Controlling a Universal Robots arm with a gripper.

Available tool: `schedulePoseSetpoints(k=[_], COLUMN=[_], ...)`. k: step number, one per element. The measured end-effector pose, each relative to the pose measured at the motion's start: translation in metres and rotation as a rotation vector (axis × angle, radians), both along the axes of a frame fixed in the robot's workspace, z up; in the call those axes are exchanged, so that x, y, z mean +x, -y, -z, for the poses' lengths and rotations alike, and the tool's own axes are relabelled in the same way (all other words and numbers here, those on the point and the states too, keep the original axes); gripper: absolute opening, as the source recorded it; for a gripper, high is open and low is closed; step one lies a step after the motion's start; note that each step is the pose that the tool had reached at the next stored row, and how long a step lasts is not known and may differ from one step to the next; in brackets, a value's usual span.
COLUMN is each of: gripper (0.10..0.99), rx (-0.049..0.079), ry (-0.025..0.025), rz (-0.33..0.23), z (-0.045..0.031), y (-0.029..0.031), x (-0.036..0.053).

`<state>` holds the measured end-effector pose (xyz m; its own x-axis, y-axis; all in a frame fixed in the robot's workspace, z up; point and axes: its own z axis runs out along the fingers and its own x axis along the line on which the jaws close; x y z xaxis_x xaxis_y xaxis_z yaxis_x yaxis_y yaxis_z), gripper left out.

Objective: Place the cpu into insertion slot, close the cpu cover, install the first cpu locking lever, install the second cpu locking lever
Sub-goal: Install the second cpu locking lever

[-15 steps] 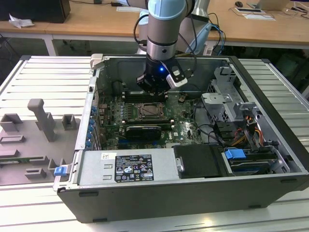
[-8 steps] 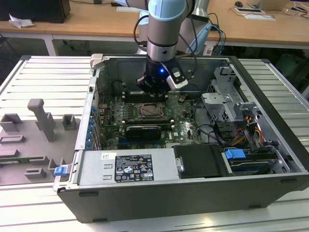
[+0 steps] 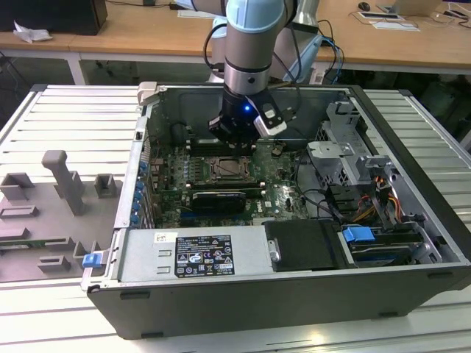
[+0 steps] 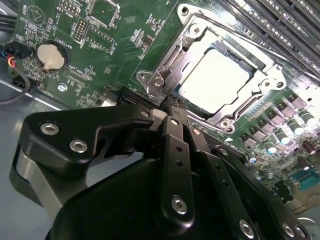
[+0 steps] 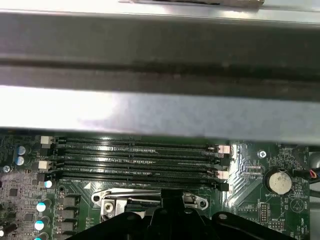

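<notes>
1. At the exterior view's left, a grey tray (image 3: 44, 220) of moulded fixtures lay outside the open computer case (image 3: 294, 294), untouched.
2. Moving right, the arm reached down into the case and the gripper (image 3: 234, 140) hung just above the insertion slot (image 3: 229, 168) on the green motherboard (image 3: 173, 173), with the black graphics card (image 3: 218, 200) just in front of the socket.
3. In the second wrist view, the cpu (image 4: 212, 80) lay flat inside the insertion slot (image 4: 270, 62), its pale face showing through the window of the cpu cover (image 4: 172, 62), which appeared to be folded down over it.
4. The gripper (image 4: 167, 111) had its fingers drawn together with nothing held between them, the tips just beside the socket's near corner, where the end of a locking lever (image 4: 159, 80) sat.
5. In the first wrist view, the memory slots (image 5: 135, 155) ran beside the socket's silvery frame, and a coin battery (image 5: 277, 181) sat well to one side.
6. Judgement: placing the chip and closing the cover looked done; the step in hand seemed to be the first locking lever.
7. Judgement: that move would call for a firm push on the lever end, down and under its retaining hook, without the tips slipping onto the board.
</notes>
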<state>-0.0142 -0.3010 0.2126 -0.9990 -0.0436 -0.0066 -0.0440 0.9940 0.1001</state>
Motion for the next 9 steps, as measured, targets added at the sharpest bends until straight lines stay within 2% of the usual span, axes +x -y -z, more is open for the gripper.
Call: schedulePoseSetpoints(k=[5, 7, 9], gripper=[0.106, 0.106, 0.106], rx=[0.0, 0.0, 0.0], ry=[0.0, 0.0, 0.0], rz=[0.0, 0.0, 0.0], z=[0.0, -0.0002, -0.0049], y=[0.0072, 0.0083, 0.0084], x=[0.0, 0.0, 0.0])
